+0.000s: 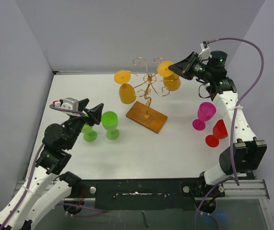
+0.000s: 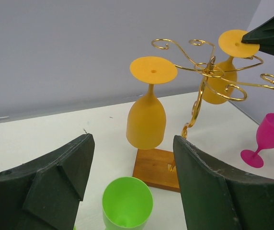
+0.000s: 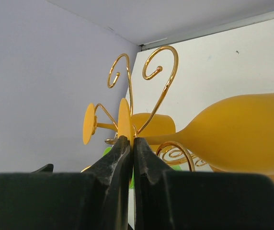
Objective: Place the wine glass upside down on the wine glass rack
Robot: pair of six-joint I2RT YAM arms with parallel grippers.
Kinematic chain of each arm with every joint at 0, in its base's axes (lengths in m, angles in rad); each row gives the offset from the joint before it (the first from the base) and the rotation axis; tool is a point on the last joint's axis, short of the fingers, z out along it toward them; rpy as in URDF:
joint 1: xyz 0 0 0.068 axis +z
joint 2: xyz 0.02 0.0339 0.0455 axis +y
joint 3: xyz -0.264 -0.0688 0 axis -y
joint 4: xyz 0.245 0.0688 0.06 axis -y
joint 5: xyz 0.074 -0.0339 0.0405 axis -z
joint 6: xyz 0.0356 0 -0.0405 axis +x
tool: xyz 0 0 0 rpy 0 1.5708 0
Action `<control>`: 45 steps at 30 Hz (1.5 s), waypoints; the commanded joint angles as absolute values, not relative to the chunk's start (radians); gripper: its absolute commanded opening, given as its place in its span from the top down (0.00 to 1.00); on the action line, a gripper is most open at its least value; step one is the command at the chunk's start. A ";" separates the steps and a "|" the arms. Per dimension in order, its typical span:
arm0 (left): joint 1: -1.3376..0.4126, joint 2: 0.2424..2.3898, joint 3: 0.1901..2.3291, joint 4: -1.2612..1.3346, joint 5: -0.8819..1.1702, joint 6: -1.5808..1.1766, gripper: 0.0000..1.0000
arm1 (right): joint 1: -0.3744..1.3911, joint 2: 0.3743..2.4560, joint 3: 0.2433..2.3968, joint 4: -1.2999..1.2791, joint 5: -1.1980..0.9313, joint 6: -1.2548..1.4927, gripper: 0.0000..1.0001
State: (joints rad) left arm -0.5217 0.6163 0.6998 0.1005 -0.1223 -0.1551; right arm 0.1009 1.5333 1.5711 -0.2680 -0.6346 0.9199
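The wine glass rack (image 1: 148,91) is gold wire on a brown wooden base (image 1: 146,117), mid-table. An orange wine glass (image 1: 171,82) hangs upside down on its right arm, foot (image 1: 165,68) uppermost. My right gripper (image 1: 174,68) is shut on the rim of that foot (image 3: 124,120), and the bowl (image 3: 242,136) fills the right of the right wrist view. A second orange glass (image 1: 127,93) hangs upside down on the left arm. My left gripper (image 1: 97,115) stands open just above and behind an upright green glass (image 2: 126,203), not touching it.
Another green glass (image 1: 89,134) stands under the left arm. A pink glass (image 1: 204,115) and a red glass (image 1: 217,132) stand upright at the right, near the right arm. Grey walls close the table at the back and both sides.
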 commanded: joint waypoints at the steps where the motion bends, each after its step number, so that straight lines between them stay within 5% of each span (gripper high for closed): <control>1: -0.517 0.615 0.706 0.126 -0.107 -0.164 0.36 | 0.115 1.467 1.591 -0.248 -0.668 0.901 1.00; 45: -0.514 0.635 0.703 0.127 -0.108 -0.184 0.36 | 0.102 1.332 1.480 -0.353 -0.332 0.829 1.00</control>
State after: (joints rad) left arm -0.5213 0.6395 0.6998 0.0998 -0.1223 -0.1772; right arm 0.1173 1.3224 1.4616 -0.3878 -0.3614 0.8562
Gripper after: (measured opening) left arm 0.644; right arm 0.040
